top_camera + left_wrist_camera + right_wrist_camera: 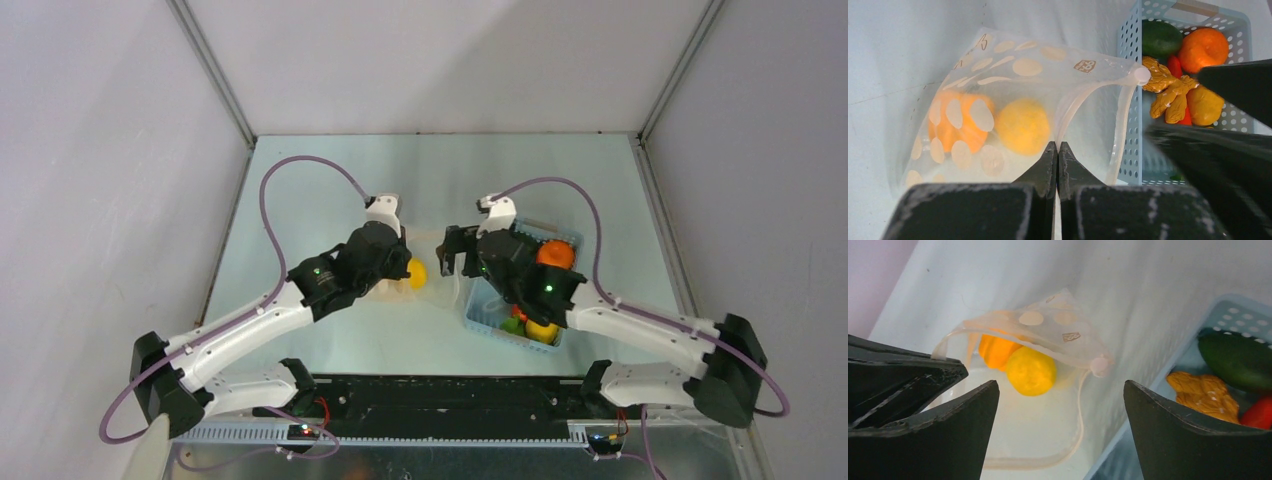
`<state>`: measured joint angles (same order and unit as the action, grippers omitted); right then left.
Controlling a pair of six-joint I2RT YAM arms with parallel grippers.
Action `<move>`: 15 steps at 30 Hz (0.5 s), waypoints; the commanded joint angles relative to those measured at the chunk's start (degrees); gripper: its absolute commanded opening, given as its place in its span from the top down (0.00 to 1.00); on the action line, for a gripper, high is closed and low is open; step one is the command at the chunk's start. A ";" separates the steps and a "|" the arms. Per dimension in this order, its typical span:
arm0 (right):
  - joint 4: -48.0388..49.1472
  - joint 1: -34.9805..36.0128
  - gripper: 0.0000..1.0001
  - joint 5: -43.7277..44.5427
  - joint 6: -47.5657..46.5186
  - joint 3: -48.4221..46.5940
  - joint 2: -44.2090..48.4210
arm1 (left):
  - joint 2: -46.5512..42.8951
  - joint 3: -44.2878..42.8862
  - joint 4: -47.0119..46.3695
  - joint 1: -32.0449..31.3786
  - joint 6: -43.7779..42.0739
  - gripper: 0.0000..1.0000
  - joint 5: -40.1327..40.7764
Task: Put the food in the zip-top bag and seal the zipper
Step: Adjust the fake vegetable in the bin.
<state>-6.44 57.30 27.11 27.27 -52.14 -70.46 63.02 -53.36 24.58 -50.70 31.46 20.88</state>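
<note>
Left gripper [1057, 150] clamped on bag [1048, 60] rim, mid-desk; right gripper [1060, 386] spread wide over bag mouth; lemon [1023, 125], orange piece [950, 127] inside.

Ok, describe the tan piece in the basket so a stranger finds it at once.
Start at the light blue perforated basket right of the clear dotted bag. By the wall nearest the bag lies the tan piece, between a dark green piece and a yellow one. It alone is knobbly and branched like ginger; its neighbours are smooth.
</note>
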 commanded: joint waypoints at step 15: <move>-13.34 -18.57 0.01 -3.84 16.77 18.40 28.28 | -0.25 -1.86 -0.32 0.25 -0.69 1.00 3.98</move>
<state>-17.50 43.22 27.86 38.87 -36.23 -43.70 62.87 -53.36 24.64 -50.70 31.44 23.00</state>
